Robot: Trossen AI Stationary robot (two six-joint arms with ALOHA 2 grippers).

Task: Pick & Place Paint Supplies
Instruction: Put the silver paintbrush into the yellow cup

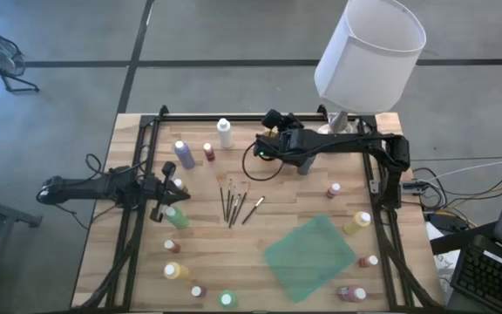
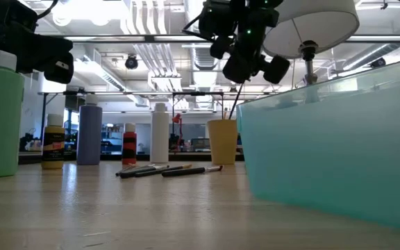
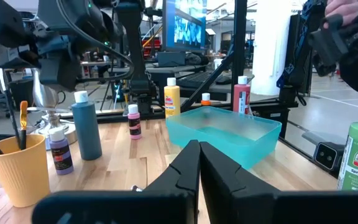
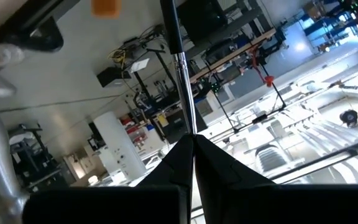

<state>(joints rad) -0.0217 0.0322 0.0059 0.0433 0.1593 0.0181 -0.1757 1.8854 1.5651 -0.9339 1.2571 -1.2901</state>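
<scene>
Teal tray [image 2: 332, 149] nearest in low view, nothing visible inside. Right gripper [image 4: 191, 140] pinches a brush [image 4: 182, 74], raised above the bench [image 1: 303, 205]. Left gripper [image 3: 199, 155] pressed together, holding nothing. Bottles [image 1: 184, 154] and several brushes [image 1: 236, 205] remain scattered; most work left. Only left wrist view shows the yellow cup [image 3: 14, 168] holding brushes.

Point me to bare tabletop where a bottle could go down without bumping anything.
Best patch: bare wood between the brushes and the green tray, running toward the near edge right of the bottle row. Also open: the strip between the tray and the pink-capped bottle. Crowded: the left side around the left gripper and green bottle, and the far edge by the lamp.
</scene>
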